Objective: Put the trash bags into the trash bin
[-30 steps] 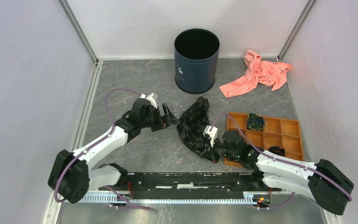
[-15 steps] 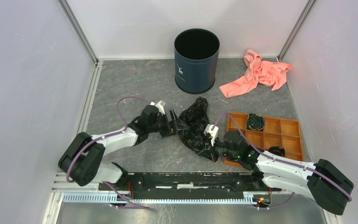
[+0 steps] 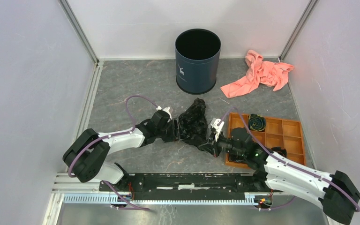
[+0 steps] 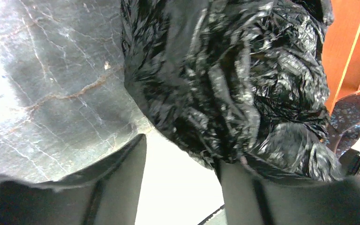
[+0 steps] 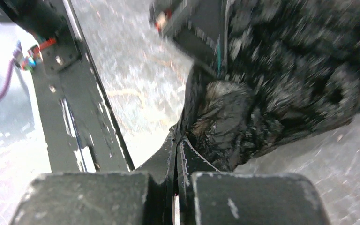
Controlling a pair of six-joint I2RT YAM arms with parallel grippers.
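Note:
The black trash bag point(image 3: 194, 123) lies crumpled on the grey table between my two grippers. The navy trash bin point(image 3: 198, 47) with a white deer logo stands upright at the back, open and apart from the bag. My left gripper point(image 3: 180, 129) is open at the bag's left edge. In the left wrist view the bag point(image 4: 225, 70) fills the space just ahead of the gripper point(image 4: 183, 157) and rests against the right finger point(image 4: 236, 192). My right gripper point(image 3: 210, 146) is shut on the bag's near corner. It also shows in the right wrist view point(image 5: 180, 138), pinching bag film point(image 5: 286, 79).
An orange compartment tray point(image 3: 281, 136) sits right of the bag, with a small black roll point(image 3: 257, 122) in one cell. A salmon-pink cloth point(image 3: 260, 72) lies at the back right. Metal frame posts and white walls enclose the table.
My left arm has come down at the bag's left edge, fingers open. My right gripper has shifted slightly up. The bag is more bunched.

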